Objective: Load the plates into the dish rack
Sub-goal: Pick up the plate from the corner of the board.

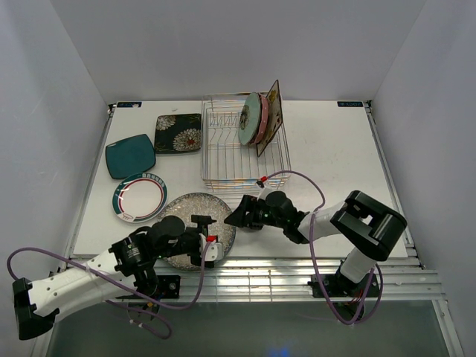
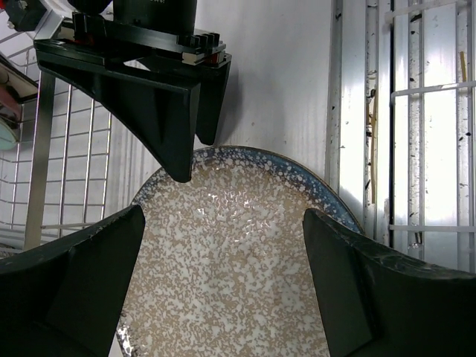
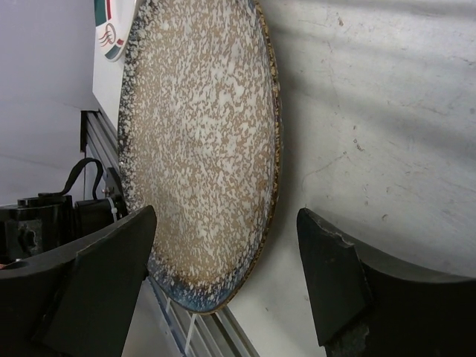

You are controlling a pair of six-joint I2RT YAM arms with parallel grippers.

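The large grey speckled plate [image 1: 195, 216] lies flat near the table's front edge. My left gripper [image 1: 213, 249] hovers open over its near side, and the plate [image 2: 230, 275] fills the space between its fingers [image 2: 74, 286]. My right gripper [image 1: 232, 217] is open at the plate's right rim. That rim [image 3: 264, 186] lies between its fingers [image 3: 349, 282], which stand apart from it. The dish rack [image 1: 223, 160] holds the mint green plate [image 1: 246, 119], the pink plate [image 1: 259, 120] and the cream floral square plate [image 1: 271, 117] upright.
A black floral square plate [image 1: 178, 132], a teal plate [image 1: 130, 156] and a white teal-rimmed plate [image 1: 139, 197] lie left of the rack. A metal rail [image 1: 297, 271] runs along the table's front edge. The right gripper [image 2: 167, 104] shows in the left wrist view.
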